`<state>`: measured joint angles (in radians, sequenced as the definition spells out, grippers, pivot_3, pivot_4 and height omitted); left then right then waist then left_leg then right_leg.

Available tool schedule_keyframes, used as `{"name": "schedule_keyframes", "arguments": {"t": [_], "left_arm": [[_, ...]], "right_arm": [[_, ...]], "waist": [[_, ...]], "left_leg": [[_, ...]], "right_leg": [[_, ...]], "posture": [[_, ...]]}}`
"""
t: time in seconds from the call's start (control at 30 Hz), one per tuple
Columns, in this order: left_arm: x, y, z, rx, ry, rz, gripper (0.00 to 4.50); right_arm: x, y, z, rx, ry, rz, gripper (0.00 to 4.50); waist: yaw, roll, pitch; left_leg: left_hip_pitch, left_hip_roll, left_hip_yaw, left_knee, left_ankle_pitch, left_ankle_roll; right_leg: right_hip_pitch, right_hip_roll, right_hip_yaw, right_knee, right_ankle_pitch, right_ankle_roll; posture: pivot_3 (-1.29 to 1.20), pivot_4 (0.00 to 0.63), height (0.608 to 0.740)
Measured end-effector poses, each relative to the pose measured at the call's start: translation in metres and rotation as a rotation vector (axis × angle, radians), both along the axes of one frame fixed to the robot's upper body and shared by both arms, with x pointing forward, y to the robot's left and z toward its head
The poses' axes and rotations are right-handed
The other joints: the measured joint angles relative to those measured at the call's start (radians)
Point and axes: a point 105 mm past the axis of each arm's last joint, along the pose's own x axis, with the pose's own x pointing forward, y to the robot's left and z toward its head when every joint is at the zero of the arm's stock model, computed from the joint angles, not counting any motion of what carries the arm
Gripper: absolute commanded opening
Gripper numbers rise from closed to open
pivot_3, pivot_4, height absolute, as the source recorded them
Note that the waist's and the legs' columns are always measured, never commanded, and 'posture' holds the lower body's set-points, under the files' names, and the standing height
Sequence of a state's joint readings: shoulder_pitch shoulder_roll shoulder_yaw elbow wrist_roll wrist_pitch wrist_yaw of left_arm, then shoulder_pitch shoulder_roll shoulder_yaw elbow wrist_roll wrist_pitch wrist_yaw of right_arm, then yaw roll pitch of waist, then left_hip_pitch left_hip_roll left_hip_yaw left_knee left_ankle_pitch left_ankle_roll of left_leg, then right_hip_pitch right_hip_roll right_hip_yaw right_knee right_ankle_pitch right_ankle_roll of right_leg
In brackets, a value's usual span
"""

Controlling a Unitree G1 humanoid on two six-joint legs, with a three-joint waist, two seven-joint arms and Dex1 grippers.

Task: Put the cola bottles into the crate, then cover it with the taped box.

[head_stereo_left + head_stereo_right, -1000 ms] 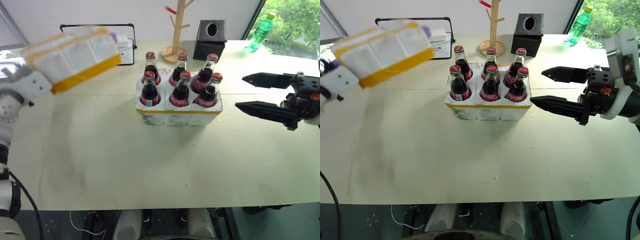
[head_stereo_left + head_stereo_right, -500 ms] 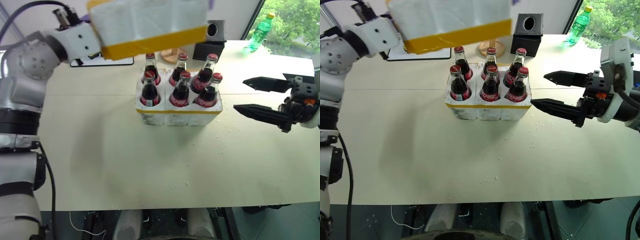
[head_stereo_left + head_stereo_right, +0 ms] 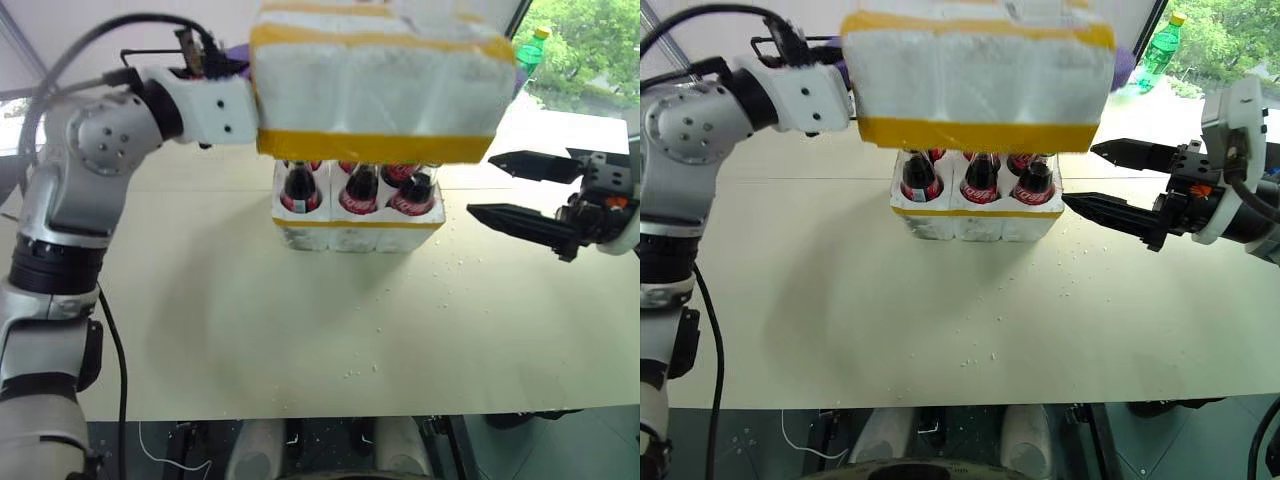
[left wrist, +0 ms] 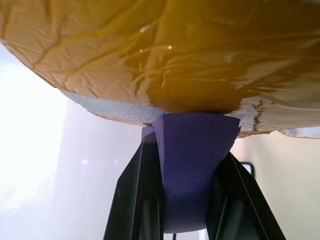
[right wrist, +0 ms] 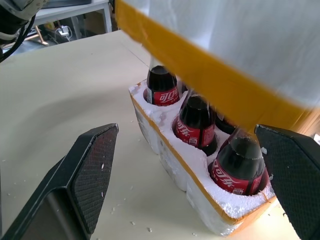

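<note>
The taped box (image 3: pixel 375 90), white foam with wide yellow bands, hangs in the air just over the crate (image 3: pixel 355 232). My left gripper (image 4: pixel 191 150) is shut on a purple tab sticking out of the box's left end. The cola bottles (image 3: pixel 360 190) stand in the crate's wells, and the box hides their caps from the head views. The right wrist view looks under the box at the bottles (image 5: pixel 195 125) and the crate's white foam (image 5: pixel 175 160). My right gripper (image 3: pixel 482 186) stands open at bottle height, a short way right of the crate and touching nothing.
A green plastic bottle (image 3: pixel 1160 45) stands at the table's far right corner by the window. Part of a black frame (image 3: pixel 765 42) shows at the back left. Foam crumbs (image 3: pixel 365 370) dot the pale table (image 3: pixel 250 330) in front of the crate.
My left arm has swung the taped box to the right, from the table's far left to above the crate, and it now hides the bottle caps. The right gripper has stayed put.
</note>
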<state>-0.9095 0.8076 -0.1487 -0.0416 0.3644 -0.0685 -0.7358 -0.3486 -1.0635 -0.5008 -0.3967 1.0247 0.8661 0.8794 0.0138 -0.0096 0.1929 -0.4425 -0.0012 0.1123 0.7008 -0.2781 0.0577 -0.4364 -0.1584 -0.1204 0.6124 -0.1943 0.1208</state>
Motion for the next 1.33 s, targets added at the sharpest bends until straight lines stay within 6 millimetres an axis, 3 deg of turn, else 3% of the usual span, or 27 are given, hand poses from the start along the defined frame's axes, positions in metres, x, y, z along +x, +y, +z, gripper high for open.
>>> {"name": "schedule_keyframes", "arguments": {"t": [0.13,0.37,0.5,0.67,0.8,0.9,0.97,1.13,1.33], "left_arm": [[-0.001,0.002,-0.023,0.063,0.032,0.031,0.42],[0.002,0.006,-0.041,0.109,0.036,0.066,3.81],[0.002,0.007,-0.057,0.084,0.09,0.058,3.81],[-0.003,0.02,-0.04,-0.069,0.115,0.048,3.81],[-0.005,0.059,-0.032,-0.552,0.465,0.04,3.81],[-0.037,0.079,-0.046,-0.767,0.942,-0.092,3.81],[-0.058,0.078,-0.048,-0.775,1.116,-0.184,3.81],[-0.079,0.09,-0.054,-0.733,1.271,-0.177,3.81],[-0.084,0.091,-0.057,-0.738,1.35,-0.193,3.81]], "right_arm": [[0.001,0.0,-0.001,0.011,0.0,-0.001,4.5],[0.003,0.002,0.0,0.019,-0.003,0.006,4.5],[0.005,0.001,0.0,0.023,-0.001,0.005,4.5],[0.005,0.0,0.0,0.024,0.003,0.006,4.5],[0.005,-0.001,-0.004,0.018,0.016,0.007,4.5],[0.005,-0.005,-0.009,0.006,0.028,0.004,4.5],[0.007,-0.008,-0.011,0.001,0.03,-0.009,4.5],[0.01,-0.01,-0.014,-0.002,0.042,-0.007,4.5],[0.013,-0.014,-0.019,-0.015,0.062,-0.02,4.5]], "waist": [[-0.001,0.0,0.0],[-0.001,0.0,0.0],[0.001,0.0,0.0],[-0.001,0.0,0.0],[-0.003,0.0,0.0],[-0.01,0.001,0.0],[-0.007,0.001,0.0],[0.0,0.001,0.0],[-0.001,0.001,0.0]], "left_leg": [[0.0,0.0,0.0,0.0,0.0,0.0],[0.001,0.0,-0.001,0.0,0.0,0.0],[0.0,0.001,-0.001,0.0,0.0,0.0],[0.0,0.001,-0.001,0.0,0.0,0.0],[0.0,0.002,-0.001,0.001,0.0,-0.001],[0.001,0.003,-0.001,0.001,0.001,-0.001],[0.001,0.003,-0.001,0.001,0.001,-0.002],[0.003,0.002,-0.002,0.001,0.001,-0.003],[0.003,0.002,-0.002,0.0,0.001,-0.003]], "right_leg": [[0.0,0.001,0.0,0.0,0.0,0.0],[0.001,0.0,0.0,0.0,0.0,0.0],[0.0,0.001,0.0,0.0,0.0,0.0],[0.001,0.001,0.0,0.0,0.0,0.0],[0.001,0.002,0.0,0.001,0.0,0.0],[0.001,0.003,0.0,0.0,-0.001,0.001],[0.002,0.003,0.0,0.0,-0.001,0.001],[0.003,0.003,0.0,-0.001,-0.001,0.001],[0.002,0.003,0.0,-0.001,-0.001,0.0]], "posture": [[0.0,0.15,0.74],[0.0,0.15,0.74],[0.0,0.15,0.74],[0.0,0.15,0.74],[0.0,0.15,0.74],[0.0,0.15,0.74],[0.0,0.15,0.74],[0.0,0.15,0.74],[0.0,0.15,0.74]]}}
